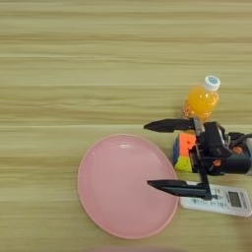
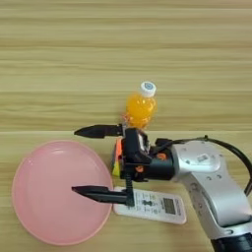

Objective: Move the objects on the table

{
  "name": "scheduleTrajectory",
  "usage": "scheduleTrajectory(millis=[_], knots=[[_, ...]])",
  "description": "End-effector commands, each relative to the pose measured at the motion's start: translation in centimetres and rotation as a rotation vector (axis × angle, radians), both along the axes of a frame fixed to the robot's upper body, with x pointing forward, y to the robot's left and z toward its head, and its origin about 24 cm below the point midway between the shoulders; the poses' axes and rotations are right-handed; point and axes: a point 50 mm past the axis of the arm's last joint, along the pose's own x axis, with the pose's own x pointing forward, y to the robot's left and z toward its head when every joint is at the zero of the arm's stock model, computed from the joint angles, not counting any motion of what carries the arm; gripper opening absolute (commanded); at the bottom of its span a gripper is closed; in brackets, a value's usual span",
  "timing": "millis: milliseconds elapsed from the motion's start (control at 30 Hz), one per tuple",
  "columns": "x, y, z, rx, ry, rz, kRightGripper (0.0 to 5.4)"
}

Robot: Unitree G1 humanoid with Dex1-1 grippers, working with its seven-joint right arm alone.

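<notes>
A large round pink plate [image 1: 125, 187] lies on the table [image 1: 98, 64] at the lower middle, with nothing on it. My right gripper [image 1: 150, 154] is open, its two black fingers spread wide over the plate's right rim. The far finger [image 1: 167, 125] reaches past the rim. The near finger [image 1: 174, 187] hangs over the plate. An orange-yellow-blue puzzle cube [image 1: 184, 151] sits just right of the plate, partly hidden behind the gripper's body. A small orange juice bottle [image 1: 203, 101] with a white cap lies beyond the cube. A white remote control [image 2: 152, 205] lies under the near finger's base.
The silver forearm [image 2: 211, 182] comes in from the lower right, with a black cable arching above it. The broad stretch of table beyond and left of the plate holds nothing.
</notes>
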Motion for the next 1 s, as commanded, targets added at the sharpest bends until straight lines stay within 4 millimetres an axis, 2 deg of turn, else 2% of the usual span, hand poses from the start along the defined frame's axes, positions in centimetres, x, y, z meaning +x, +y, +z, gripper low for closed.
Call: scheduleTrajectory(millis=[33, 467, 600, 1000], knots=[[0.6, 0.6, 0.8, -0.047, -0.109, -0.004, 5.38], [0.3, 1.4, -1.0, -0.134, -0.115, 0.035, 5.38], [0.1, 1.4, -1.8, -0.237, -0.161, 0.08, 5.38], [0.1, 1.8, -2.5, -0.34, -0.242, 0.144, 5.38]])
